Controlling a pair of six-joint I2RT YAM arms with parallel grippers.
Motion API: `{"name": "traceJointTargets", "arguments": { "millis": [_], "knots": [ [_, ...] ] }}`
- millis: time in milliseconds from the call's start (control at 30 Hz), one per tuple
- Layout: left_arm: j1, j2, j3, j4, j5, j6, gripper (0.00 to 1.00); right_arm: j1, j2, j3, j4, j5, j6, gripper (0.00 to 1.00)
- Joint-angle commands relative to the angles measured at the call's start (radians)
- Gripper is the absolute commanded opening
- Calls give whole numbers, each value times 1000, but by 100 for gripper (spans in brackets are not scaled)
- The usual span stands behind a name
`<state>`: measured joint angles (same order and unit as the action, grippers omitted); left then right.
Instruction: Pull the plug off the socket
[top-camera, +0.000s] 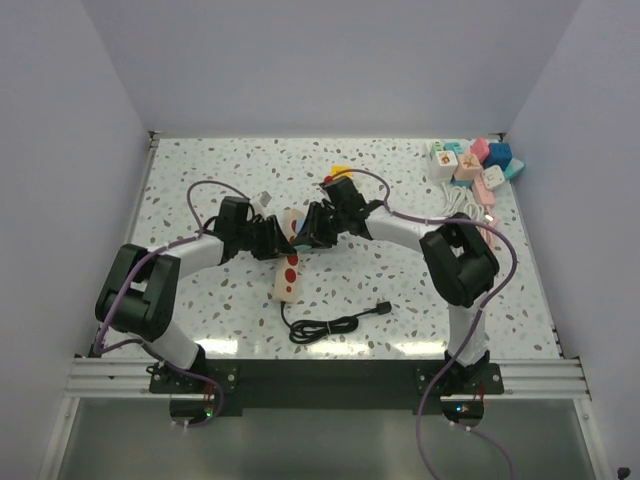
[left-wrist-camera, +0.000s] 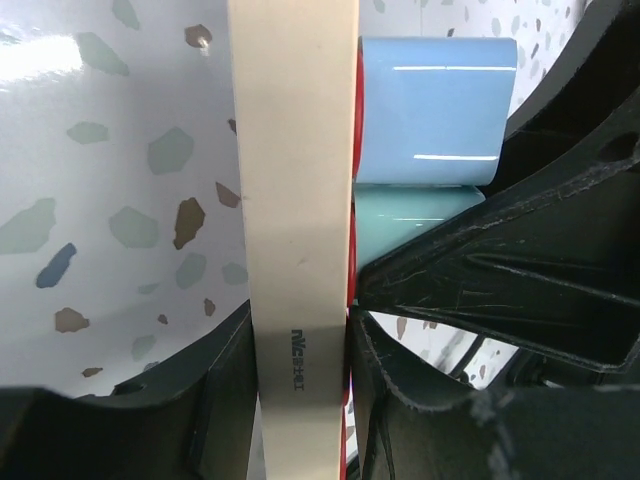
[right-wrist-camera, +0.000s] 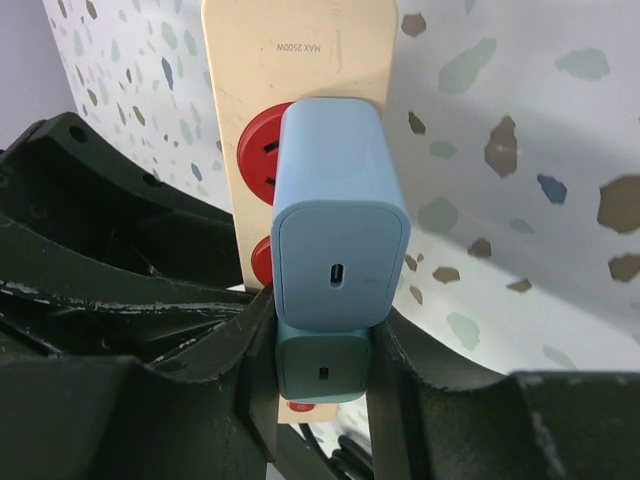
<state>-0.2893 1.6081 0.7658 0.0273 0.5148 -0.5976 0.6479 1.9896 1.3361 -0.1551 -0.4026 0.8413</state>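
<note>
On the speckled table (top-camera: 390, 290): a cream power strip (top-camera: 286, 283) with red sockets (right-wrist-camera: 258, 150). Plugged into the strip's face, just beside each other along its length: a blue plug (right-wrist-camera: 340, 230) and a teal plug (right-wrist-camera: 322, 368), both seated.

Left gripper (left-wrist-camera: 300, 340) pinching the strip through its thickness, fingers (left-wrist-camera: 190, 410) pressed against either side. Right gripper (right-wrist-camera: 322, 345) clamped on the teal plug, fingers (right-wrist-camera: 400, 390) tight against its two flanks.

Trailing from the strip's near end: a loosely coiled black cable (top-camera: 330, 325). Well apart from the strip, off toward the far right: a heap of coloured plugs (top-camera: 472, 165).
</note>
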Motion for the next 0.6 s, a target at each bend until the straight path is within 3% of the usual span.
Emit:
{"name": "traceJointTargets", "arguments": {
  "millis": [0,333,567],
  "knots": [
    [25,-16,-5,33,-101,19,0,-10,-138,-49,-44,12,-19,0],
    [87,29,-66,68,-151,4,0,-114,-394,-296,-1,-54,-61,0],
    [85,32,-46,114,-127,-56,0,-116,-377,-328,103,-26,-15,0]
  ]
}}
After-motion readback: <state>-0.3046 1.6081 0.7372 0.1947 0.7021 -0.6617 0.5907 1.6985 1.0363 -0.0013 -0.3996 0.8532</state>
